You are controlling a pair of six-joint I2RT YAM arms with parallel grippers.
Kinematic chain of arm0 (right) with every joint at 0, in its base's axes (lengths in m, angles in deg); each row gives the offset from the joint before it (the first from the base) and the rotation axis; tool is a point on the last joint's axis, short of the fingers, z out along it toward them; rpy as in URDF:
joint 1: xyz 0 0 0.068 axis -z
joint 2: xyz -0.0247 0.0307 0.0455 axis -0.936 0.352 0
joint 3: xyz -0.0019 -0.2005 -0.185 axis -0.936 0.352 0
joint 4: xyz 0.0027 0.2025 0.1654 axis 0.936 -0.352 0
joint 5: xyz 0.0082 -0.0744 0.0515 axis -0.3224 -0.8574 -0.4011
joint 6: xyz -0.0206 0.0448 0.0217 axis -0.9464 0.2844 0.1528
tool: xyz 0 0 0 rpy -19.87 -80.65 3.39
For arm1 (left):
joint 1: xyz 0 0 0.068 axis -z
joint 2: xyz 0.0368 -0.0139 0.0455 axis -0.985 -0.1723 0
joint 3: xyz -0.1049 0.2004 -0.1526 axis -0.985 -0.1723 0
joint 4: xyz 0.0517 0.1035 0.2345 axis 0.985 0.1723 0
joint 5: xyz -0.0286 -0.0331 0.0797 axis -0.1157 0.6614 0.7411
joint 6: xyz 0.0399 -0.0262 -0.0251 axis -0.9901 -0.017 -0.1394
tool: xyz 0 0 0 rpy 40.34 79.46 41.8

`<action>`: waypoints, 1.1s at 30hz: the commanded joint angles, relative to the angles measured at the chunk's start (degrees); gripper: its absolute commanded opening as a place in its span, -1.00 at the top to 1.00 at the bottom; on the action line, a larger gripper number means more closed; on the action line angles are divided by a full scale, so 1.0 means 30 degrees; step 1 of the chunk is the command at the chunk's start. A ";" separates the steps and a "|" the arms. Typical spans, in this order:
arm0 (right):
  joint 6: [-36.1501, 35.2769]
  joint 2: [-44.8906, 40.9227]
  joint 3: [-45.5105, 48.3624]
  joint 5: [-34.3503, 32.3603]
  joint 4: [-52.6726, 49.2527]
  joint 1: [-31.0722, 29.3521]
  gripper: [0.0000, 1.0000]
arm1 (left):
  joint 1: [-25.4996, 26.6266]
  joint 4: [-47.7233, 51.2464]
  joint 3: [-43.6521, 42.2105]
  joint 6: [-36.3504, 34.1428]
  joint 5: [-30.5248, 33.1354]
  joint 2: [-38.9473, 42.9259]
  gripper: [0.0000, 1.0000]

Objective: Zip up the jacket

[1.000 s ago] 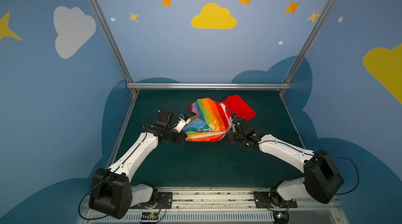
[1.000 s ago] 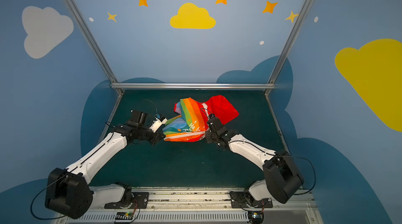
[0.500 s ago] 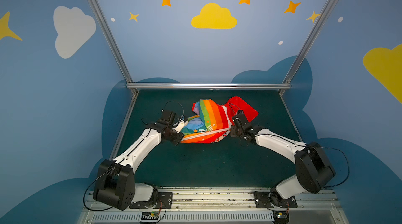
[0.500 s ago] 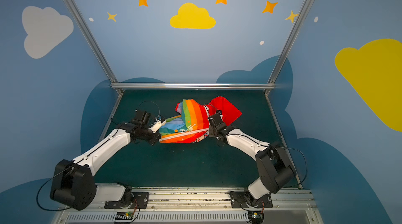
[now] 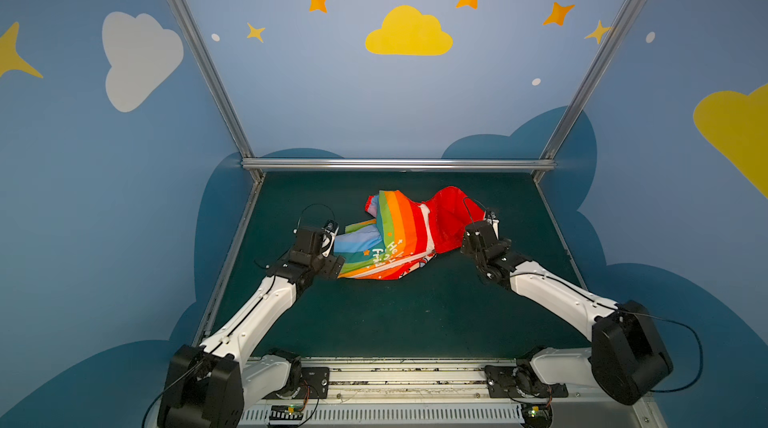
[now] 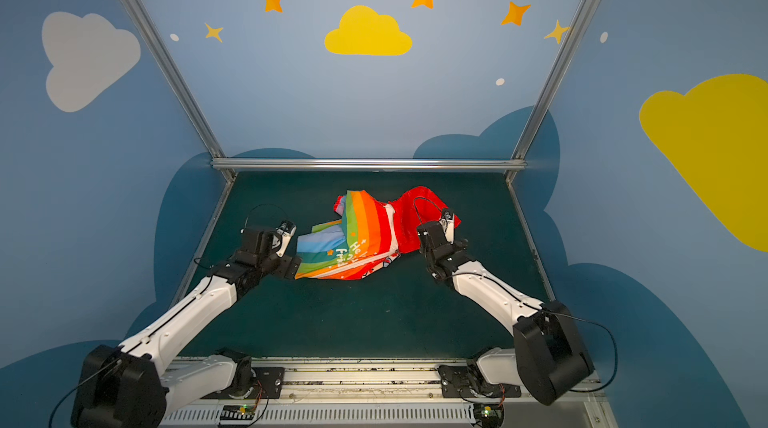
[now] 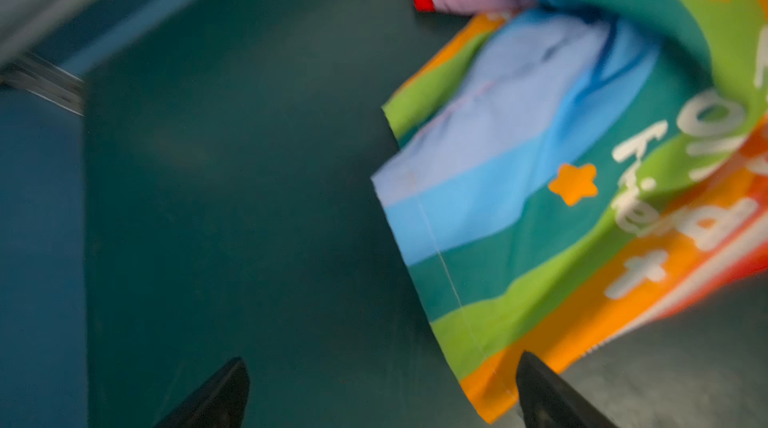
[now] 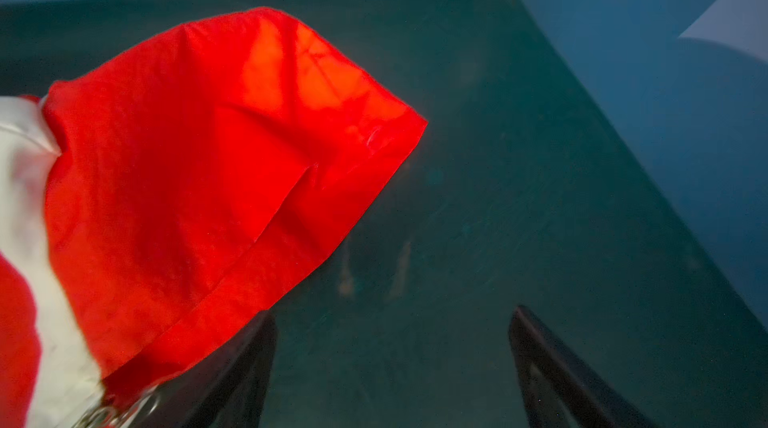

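The jacket [image 5: 399, 234] [image 6: 357, 238] lies crumpled on the green table in both top views, rainbow stripes and white lettering up, with its red part [image 8: 199, 164] toward the right. A white zipper strip [image 5: 388, 267] runs along its near edge. My left gripper [image 5: 330, 267] [image 7: 382, 392] stands open beside the jacket's orange hem corner [image 7: 494, 388], with only table between its fingers. My right gripper [image 5: 484, 247] [image 8: 392, 363] is also open. Its one finger [image 8: 232, 372] sits at the edge of the red hem, and nothing is gripped.
A metal frame rail [image 5: 399, 164] closes the back of the green table [image 5: 374, 322], with side rails left and right and blue walls beyond. Both arm bases sit on the front rail [image 5: 395, 376].
Both grippers were shut on the jacket's two ends and have opened and let go. The right gripper has moved right along the red part. The jacket now lies more spread out.
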State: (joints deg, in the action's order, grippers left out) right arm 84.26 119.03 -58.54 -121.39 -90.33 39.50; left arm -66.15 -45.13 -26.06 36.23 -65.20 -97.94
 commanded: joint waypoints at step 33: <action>-0.6918 0.4642 0.6763 0.8947 1.8898 0.8153 -0.88 | -0.5029 -1.8731 -0.4524 0.4749 -0.2748 -0.8369 -0.99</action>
State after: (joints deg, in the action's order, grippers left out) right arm 62.03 133.04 -37.01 -97.02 -32.67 63.17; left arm -81.29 -99.69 -40.64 51.79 -71.54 -124.78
